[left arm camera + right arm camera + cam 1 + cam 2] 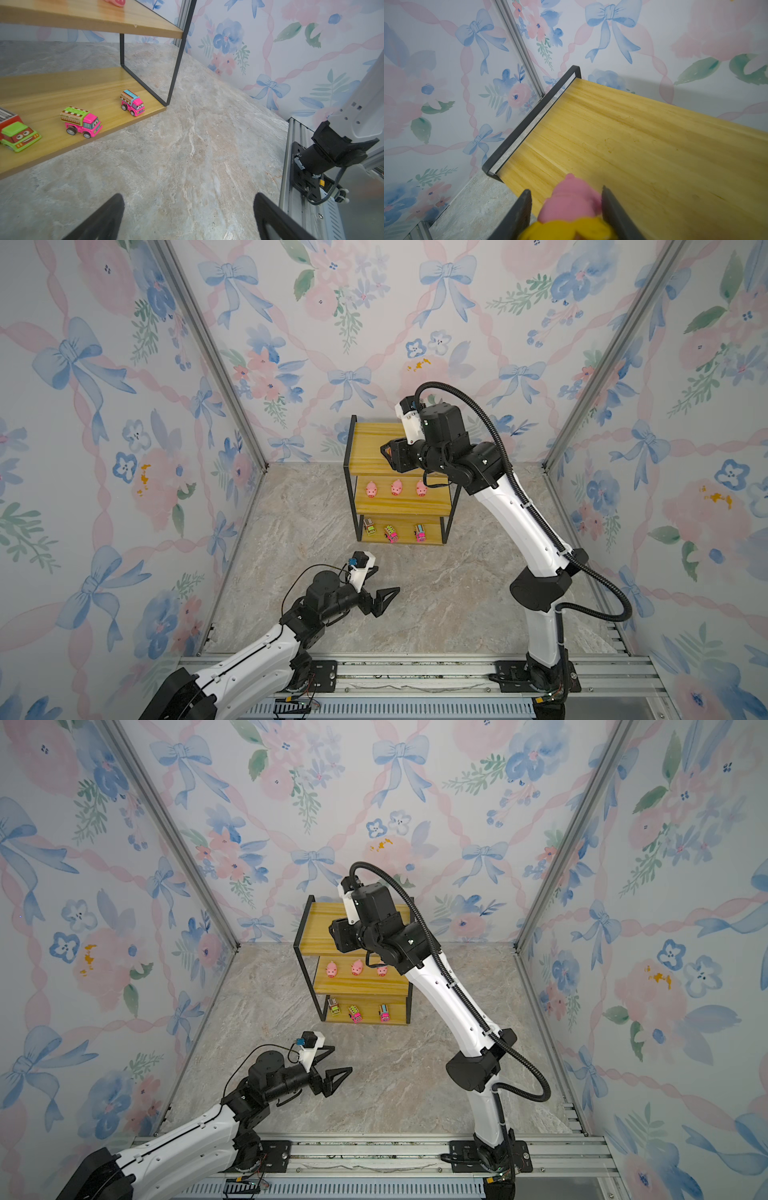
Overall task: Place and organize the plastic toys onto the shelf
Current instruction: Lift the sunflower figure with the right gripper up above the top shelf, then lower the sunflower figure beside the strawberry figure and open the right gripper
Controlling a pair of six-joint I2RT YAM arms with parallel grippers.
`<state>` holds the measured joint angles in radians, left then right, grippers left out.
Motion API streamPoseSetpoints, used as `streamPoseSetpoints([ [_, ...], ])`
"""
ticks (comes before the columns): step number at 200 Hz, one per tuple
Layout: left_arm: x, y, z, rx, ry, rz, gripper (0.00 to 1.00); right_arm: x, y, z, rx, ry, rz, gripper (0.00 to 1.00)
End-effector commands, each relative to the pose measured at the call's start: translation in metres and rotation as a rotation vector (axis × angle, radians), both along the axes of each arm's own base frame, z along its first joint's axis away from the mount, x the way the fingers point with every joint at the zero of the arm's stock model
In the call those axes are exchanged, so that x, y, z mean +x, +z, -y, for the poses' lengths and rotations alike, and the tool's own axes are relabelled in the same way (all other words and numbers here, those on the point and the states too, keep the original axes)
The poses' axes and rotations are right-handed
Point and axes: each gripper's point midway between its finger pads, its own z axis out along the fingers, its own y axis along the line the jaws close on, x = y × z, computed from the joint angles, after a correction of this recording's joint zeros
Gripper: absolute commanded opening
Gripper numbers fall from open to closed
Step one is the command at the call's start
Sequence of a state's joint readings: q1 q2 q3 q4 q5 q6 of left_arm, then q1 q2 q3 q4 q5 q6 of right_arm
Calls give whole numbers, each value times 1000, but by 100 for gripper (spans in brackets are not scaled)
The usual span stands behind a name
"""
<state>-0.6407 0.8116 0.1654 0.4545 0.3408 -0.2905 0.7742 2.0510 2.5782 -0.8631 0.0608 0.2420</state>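
Three pigs (pixel 396 488) middle tier, vehicles (pixel 390 533) bottom tier, sunflower bear (pixel 571 205) (pink, yellow petals) held above shelf (pixel 374 435) top.

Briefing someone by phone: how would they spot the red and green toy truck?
Find the yellow three-tier shelf by the back wall, then its bottom board, holding three toy trucks. The red and green toy truck stands leftmost in both top views; its two neighbours are pink.

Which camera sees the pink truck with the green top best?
The left wrist view: the pink truck is close, eyes showing. In both top views the truck is tiny. The right wrist view misses it.
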Motion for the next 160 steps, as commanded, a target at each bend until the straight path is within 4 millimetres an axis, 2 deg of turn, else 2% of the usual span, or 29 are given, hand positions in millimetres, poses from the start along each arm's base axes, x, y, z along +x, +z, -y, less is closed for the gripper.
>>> streamPoseSetpoints([
  [1,-3,-8,-4,21,-4,5,98,2,9,-11,44,-6,32,32],
  [160,-3,-9,-6,23,0,8,98,19,-13,-12,-9,-55,26,38],
])
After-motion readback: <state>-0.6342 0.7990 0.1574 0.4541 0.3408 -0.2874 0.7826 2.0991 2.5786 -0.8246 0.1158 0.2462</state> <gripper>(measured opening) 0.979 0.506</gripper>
